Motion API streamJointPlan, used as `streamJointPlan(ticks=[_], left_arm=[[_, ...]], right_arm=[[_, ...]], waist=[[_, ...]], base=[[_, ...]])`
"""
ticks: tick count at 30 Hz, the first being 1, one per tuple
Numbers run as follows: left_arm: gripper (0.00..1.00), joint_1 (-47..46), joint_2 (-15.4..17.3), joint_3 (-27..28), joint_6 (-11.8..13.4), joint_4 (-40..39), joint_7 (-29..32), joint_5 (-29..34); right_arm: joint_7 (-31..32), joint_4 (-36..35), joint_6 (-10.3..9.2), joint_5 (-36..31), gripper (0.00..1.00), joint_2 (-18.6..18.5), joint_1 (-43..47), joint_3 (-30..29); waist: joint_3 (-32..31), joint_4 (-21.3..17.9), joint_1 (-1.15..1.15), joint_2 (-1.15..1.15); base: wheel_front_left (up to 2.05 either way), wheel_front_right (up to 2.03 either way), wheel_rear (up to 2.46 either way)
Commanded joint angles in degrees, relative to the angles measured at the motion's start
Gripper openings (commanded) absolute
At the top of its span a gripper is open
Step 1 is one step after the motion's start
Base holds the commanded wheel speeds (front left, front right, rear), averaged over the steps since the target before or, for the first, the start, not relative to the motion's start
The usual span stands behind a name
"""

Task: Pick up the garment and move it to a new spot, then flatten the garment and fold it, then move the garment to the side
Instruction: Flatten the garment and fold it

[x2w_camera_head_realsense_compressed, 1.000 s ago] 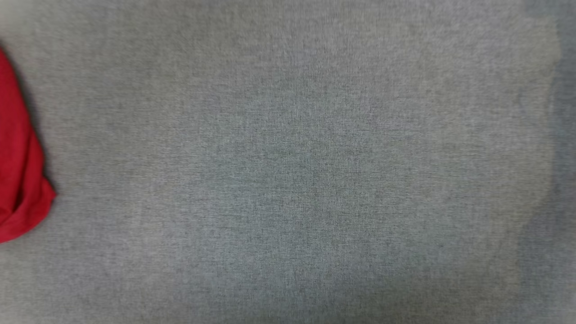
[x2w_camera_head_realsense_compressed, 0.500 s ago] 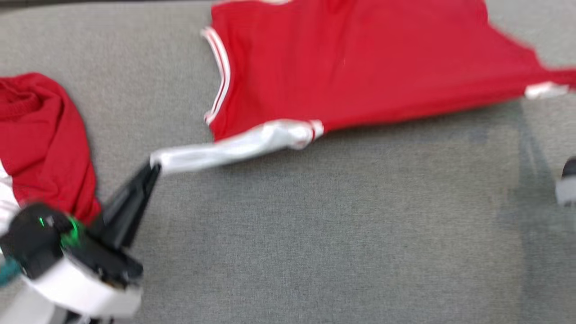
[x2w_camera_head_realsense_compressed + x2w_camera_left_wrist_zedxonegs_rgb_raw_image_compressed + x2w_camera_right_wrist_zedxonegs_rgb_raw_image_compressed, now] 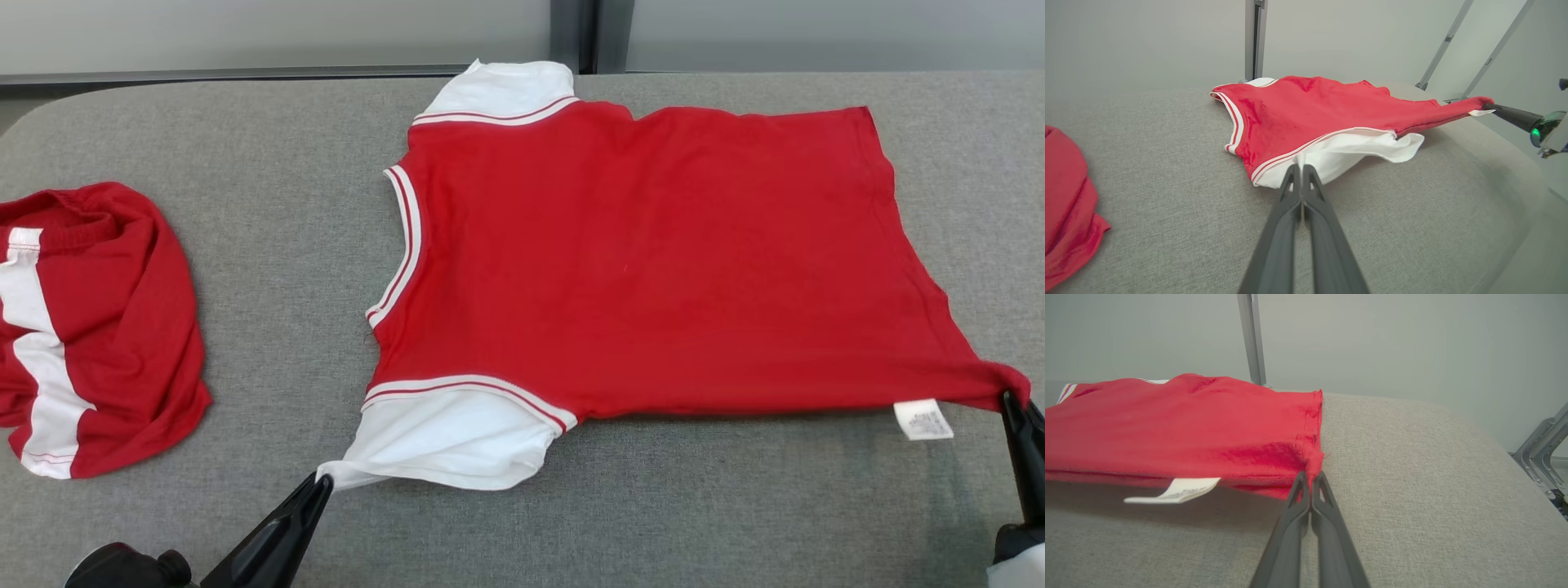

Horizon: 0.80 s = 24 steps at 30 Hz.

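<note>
The garment is a red shirt with white sleeves and striped trim, spread nearly flat across the grey table, neck to the left. My left gripper is shut on the edge of the near white sleeve; its closed fingers pinch that sleeve in the left wrist view too. My right gripper is shut on the near red hem corner, beside a white care label. That pinched corner is lifted slightly off the cloth in the right wrist view.
A second red and white garment lies bunched at the table's left edge. The grey padded table ends at a wall with a metal post behind. A metal frame stands past the table's right end.
The head camera has swung, so the whole shirt has come into view. Since half a second ago the stretched sleeve has slackened and the shirt lies flatter and nearer.
</note>
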Motion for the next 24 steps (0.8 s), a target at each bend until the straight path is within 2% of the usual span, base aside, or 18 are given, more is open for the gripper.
streamJointPlan(ticks=[1, 4, 5, 7, 11, 15, 24], left_arm=[[0.00, 0.4, 0.4, 0.3, 0.5, -0.7, 0.1, -0.1], [0.00, 1.0, 0.8, 0.6, 1.3, -2.2, 0.9, -0.6], [0.00, -0.1, 0.8, 0.1, 0.9, -2.2, 1.7, -0.4], [0.00, -1.8, -1.2, -0.1, -0.3, -1.8, 1.2, -3.2], [0.00, -5.8, -3.1, -0.4, -2.2, 2.3, 0.6, -6.4], [0.00, -11.7, -4.5, -1.7, -3.6, 6.4, 0.2, -8.4], [0.00, -25.2, -6.0, -4.6, -4.1, 15.8, -1.7, -7.8]], right_arm=[[0.6, -1.1, -0.14, -0.3, 0.00, 0.4, 0.9, -0.4], [2.9, -4.5, -0.14, -0.9, 0.00, 1.7, 3.1, -1.5], [4.2, -5.1, -0.14, -0.8, 0.00, 3.2, 3.1, -2.6], [5.5, -4.7, -0.13, -0.1, 0.00, 4.8, 2.1, -3.3], [6.1, -2.6, -0.13, -0.3, 0.00, 6.5, -1.0, -2.9], [5.3, 1.9, -0.13, -0.7, 0.00, 7.0, -5.2, -2.2], [3.5, 9.0, -0.13, -1.8, 0.00, 6.1, -12.9, -1.1]], waist=[[-0.3, -0.2, 0.00, 0.00], [-0.8, -0.6, 0.00, 0.00], [-1.3, -0.9, 0.00, 0.00], [-1.7, -1.0, 0.00, 0.00], [-1.7, -1.5, 0.00, 0.00], [-0.7, -1.2, 0.00, 0.00], [2.2, -0.4, 0.00, 0.00]], base=[[0.00, 0.00, 0.00], [0.00, 0.00, 0.00], [0.00, 0.00, 0.00], [0.00, 0.00, 0.00], [0.00, 0.00, 0.00], [0.00, 0.00, 0.00], [0.00, 0.00, 0.00]])
